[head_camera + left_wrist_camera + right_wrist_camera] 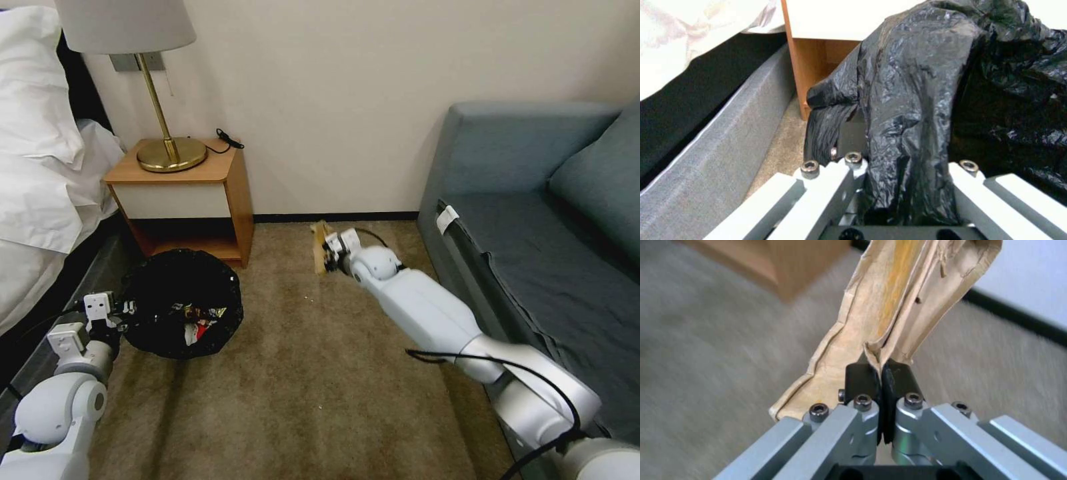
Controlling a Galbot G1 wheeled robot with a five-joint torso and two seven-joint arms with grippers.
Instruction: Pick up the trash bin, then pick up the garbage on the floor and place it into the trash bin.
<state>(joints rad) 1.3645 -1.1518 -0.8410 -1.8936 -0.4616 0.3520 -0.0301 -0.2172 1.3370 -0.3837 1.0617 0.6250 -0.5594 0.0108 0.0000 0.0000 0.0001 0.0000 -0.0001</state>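
The bin (181, 303) is held at its rim by the left gripper (119, 308), low on the robot's left, beside the bed (40, 200) and in front of the nightstand (183, 200). In the left wrist view the black liner (911, 110) is seen bunched between the jaws of that gripper (902, 166), which are clamped over rim and liner together. Several wrappers (200, 320) already lie inside the bin, red and gold among them.

The paper bag (321, 248) is pinched by the right gripper (331, 250) near the skirting of the far wall, between the nightstand and the sofa (533, 220). In the right wrist view the dark pads (862, 376) of the right gripper (881, 378) are seen closed tight on a fold of the bag (893, 306), with the rest of the paper standing away from the jaws — its long axis runs roughly in line with the gripper's reach. Whether the bag's far end touches the carpet (300, 373) cannot be told.

The relation that matters is sideways: the bin's mouth lies well to the left of the bag and nearer the robot, with bare carpet between. The bag is long against the bin's opening, so it is judged that an end-first drop would suit better than a flat one. 1 item appears to be left outside the bin — the bag itself.
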